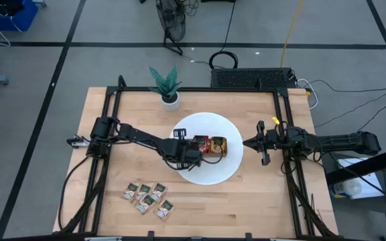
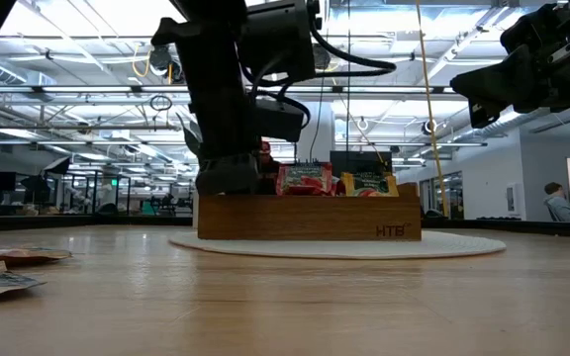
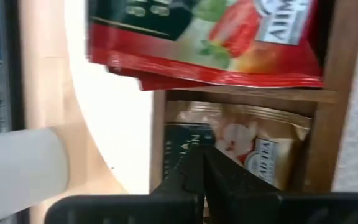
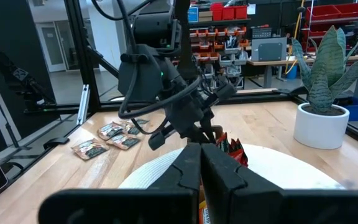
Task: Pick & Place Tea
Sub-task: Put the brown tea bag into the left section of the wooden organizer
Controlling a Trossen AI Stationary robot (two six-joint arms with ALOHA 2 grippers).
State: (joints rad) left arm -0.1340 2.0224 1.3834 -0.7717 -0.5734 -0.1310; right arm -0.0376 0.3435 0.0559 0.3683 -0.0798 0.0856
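The left gripper (image 1: 194, 148) is positioned over the left end of the wooden tray (image 2: 310, 218), which stands on a round white plate (image 1: 210, 174) at the centre of the wooden surface (image 1: 246, 201). Its fingers (image 3: 229, 180) are pressed fully together and nothing is held between them. The right gripper (image 1: 246, 142) is held above the surface just beside the plate's right edge, fingers (image 4: 229, 171) likewise closed and empty.

Red tea sachets (image 3: 216, 37) are seen standing in one tray compartment, and pale beige sachets with dark green panels (image 3: 241, 146) in the adjacent one; an orange-yellow sachet (image 1: 218, 145) is visible at the tray's right end. Further loose sachets (image 1: 147, 196) are spread flat on the surface near its front-left edge, well apart from the plate. A potted plant (image 1: 169, 87) is placed behind the plate.
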